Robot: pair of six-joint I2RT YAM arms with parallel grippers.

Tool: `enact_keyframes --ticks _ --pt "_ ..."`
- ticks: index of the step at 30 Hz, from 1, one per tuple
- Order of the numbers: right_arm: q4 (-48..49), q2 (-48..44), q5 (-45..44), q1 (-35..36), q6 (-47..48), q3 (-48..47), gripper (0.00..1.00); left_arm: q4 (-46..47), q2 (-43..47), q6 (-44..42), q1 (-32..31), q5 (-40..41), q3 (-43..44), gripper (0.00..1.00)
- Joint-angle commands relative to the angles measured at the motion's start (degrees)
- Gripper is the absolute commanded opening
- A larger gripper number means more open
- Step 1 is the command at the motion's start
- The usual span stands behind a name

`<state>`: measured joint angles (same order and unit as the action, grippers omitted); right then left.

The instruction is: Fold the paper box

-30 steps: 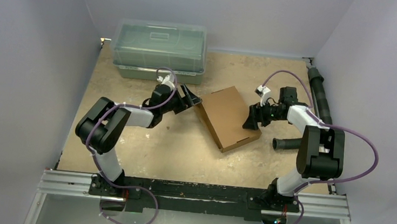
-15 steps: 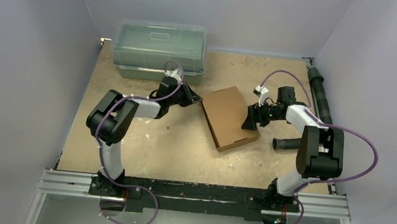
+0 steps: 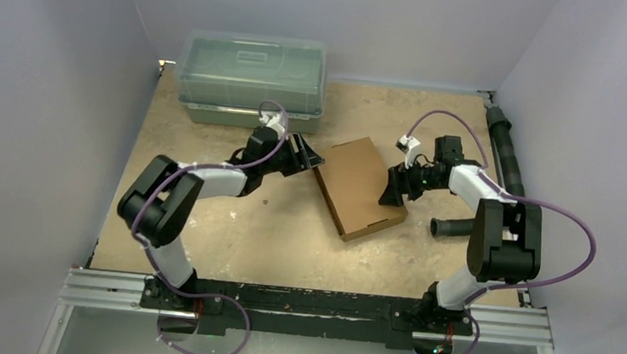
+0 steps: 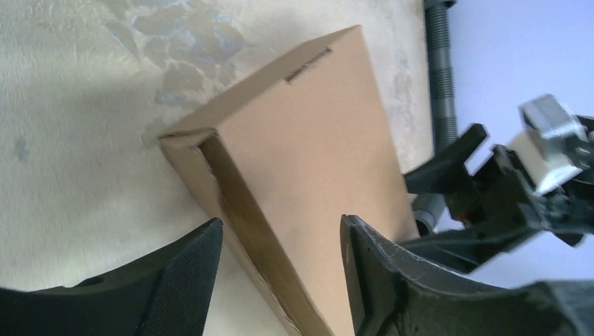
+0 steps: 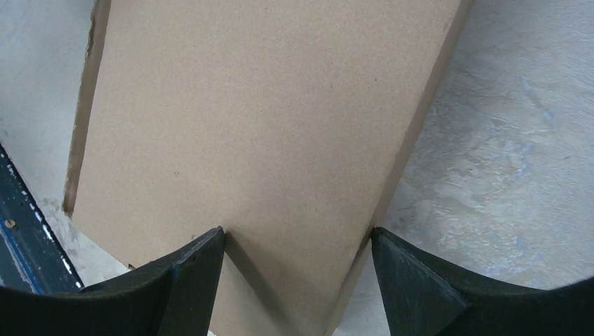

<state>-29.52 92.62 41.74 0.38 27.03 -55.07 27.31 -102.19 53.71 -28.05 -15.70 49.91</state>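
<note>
Lying closed and skewed at the middle of the desk (image 3: 288,235), the paper box (image 3: 361,185) is noted flat, lid down, well apart from the greenish lidded bin (image 3: 251,73) at the far edge. The left tool (image 3: 312,154) is held near the box's left corner, jaws parted, nothing gripped; the box's side wall is seen beyond its fingers (image 4: 185,280). The right tool (image 3: 392,192) is set at the right edge, jaws spread wide over the lid, nothing clamped.
</note>
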Motion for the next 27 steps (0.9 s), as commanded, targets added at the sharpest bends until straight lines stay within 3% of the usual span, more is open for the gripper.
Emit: enact_keyframes --ticks 1,4,8,10,13,14,17,27 --pt "-1.63 1.25 -0.70 1.20 1.86 -0.12 0.77 1.32 11.95 -3.51 -0.34 2.85 -5.12 0.66" --pt "-1.60 1.08 -0.69 1.18 1.92 -0.04 0.77 -1.37 17.64 -5.31 -0.34 3.36 -8.65 0.71" --pt "-1.64 1.07 -0.62 1.20 1.94 -0.04 0.77 -4.00 22.12 -4.21 -0.65 2.93 -13.35 0.69" --pt "-1.68 1.07 -0.67 1.20 2.02 -0.04 0.77 -5.31 23.44 -2.66 -1.00 3.92 -15.59 0.51" --pt "-1.68 1.14 -0.69 1.20 1.95 -0.04 0.77 -9.04 23.86 -0.72 -1.34 8.10 -17.10 0.03" --pt "-1.64 1.16 -0.69 1.20 1.91 -0.05 0.77 -10.32 23.07 -0.38 -1.43 9.81 -17.16 0.00" --pt "-1.60 1.16 -0.86 1.35 1.82 -0.04 0.77 -13.48 17.57 -0.24 -1.48 11.99 -14.02 0.00" --pt "-0.26 0.50 -3.09 7.21 1.95 0.05 0.77 -22.04 -5.47 -6.12 -6.00 13.90 12.42 0.00"
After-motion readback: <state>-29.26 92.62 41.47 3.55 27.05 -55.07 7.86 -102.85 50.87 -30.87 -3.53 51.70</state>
